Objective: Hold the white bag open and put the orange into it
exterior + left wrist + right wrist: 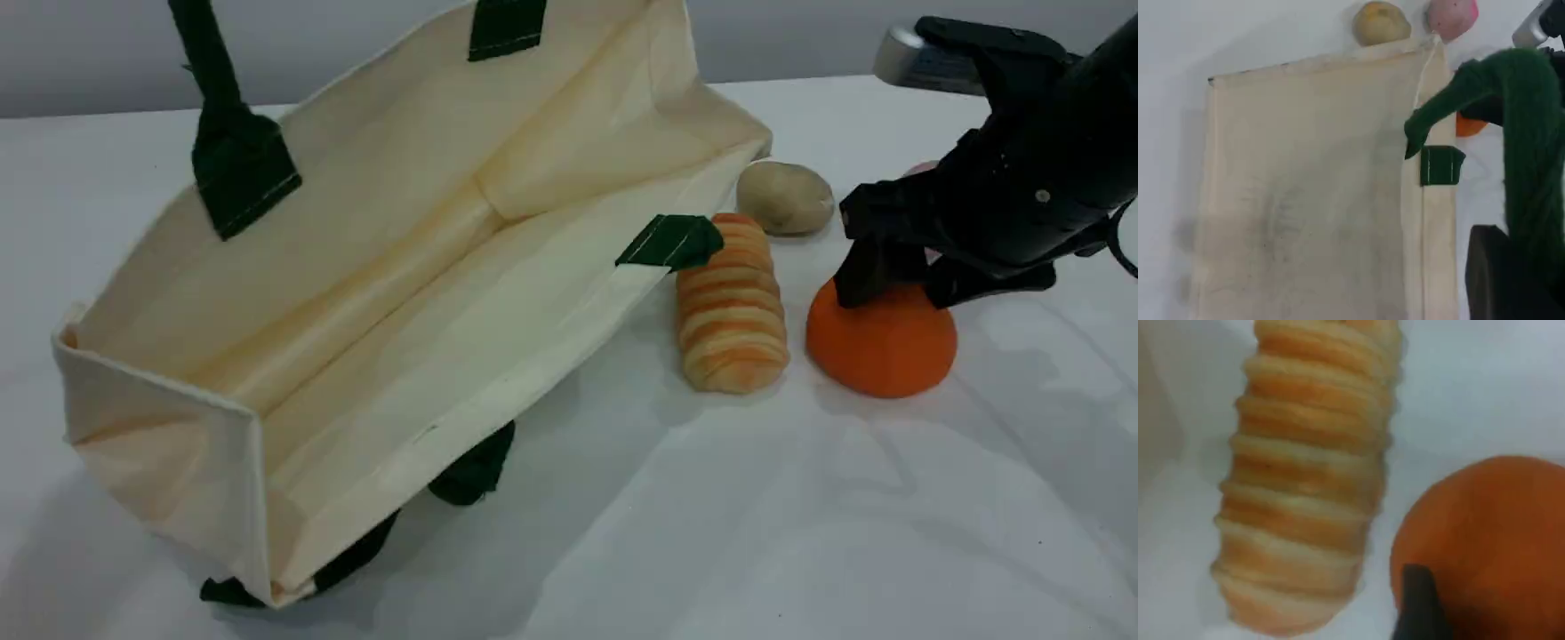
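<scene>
The white bag (pixel 373 267) lies on its side, mouth towards the camera. Its upper green handle (pixel 209 62) is pulled up out of the scene view, which keeps the mouth open. The left wrist view looks down on the bag's flat side (pixel 1305 200). There my left gripper (pixel 1511 267) appears shut on the green rope handle (pixel 1525 133). The orange (pixel 880 351) rests on the table right of the bag. My right gripper (pixel 898 293) sits on its top, fingers pressed against both sides. One fingertip (pixel 1418 600) lies against the orange (pixel 1491 540).
A striped bread roll (pixel 731 307) lies between the bag's mouth and the orange, close to both. A tan potato (pixel 784 197) sits behind the roll. A pink fruit (pixel 1451 16) lies beside the potato, mostly hidden behind my right arm in the scene view.
</scene>
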You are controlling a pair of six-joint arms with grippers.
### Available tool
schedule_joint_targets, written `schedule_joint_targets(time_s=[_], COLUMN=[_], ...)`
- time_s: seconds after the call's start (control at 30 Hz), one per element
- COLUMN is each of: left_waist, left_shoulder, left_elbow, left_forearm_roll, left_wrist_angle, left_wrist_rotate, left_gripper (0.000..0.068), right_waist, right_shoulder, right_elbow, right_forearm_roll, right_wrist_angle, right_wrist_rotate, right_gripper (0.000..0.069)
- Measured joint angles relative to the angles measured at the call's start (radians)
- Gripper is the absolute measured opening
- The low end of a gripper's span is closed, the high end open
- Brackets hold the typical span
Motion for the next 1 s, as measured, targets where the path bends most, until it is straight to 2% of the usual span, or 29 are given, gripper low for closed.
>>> schedule_joint_targets(time_s=[0.1,0.23,0.3,0.5,0.67,0.9,1.0], left_waist=[0.000,0.000,0.000,0.000,0.000,0.000,0.000], left_shoulder=[0.000,0.000,0.000,0.000,0.000,0.004,0.008], left_elbow=[0.000,0.000,0.000,0.000,0.000,0.000,0.001], left_forearm_roll=[0.000,0.000,0.000,-0.003,-0.020,-0.018,-0.018], left_wrist_angle=[0.000,0.000,0.001,0.001,0.001,-0.007,-0.012], left_wrist_rotate=[0.000,0.000,0.000,0.019,0.023,0.025,0.026], left_gripper=[0.0066,0.0066,0.0066,0.0066,0.0066,0.0066,0.0066], right_waist=[0.000,0.000,0.000,-0.001,-0.001,-0.001,-0.001], right_shoulder=[0.000,0.000,-0.001,-0.037,-0.146,-0.345,-0.432], right_elbow=[0.000,0.000,0.000,0.002,0.024,0.109,0.112], right_forearm_roll=[0.000,0.001,0.011,-0.048,-0.153,-0.364,-0.422], right_wrist_angle=[0.021,0.021,0.021,0.062,0.166,0.163,0.209], right_wrist_rotate=[-0.025,-0.025,-0.025,-0.013,0.081,0.260,0.336], right_gripper=[0.0328,0.0112,0.0060,0.0044,0.0044,0.0044,0.0044])
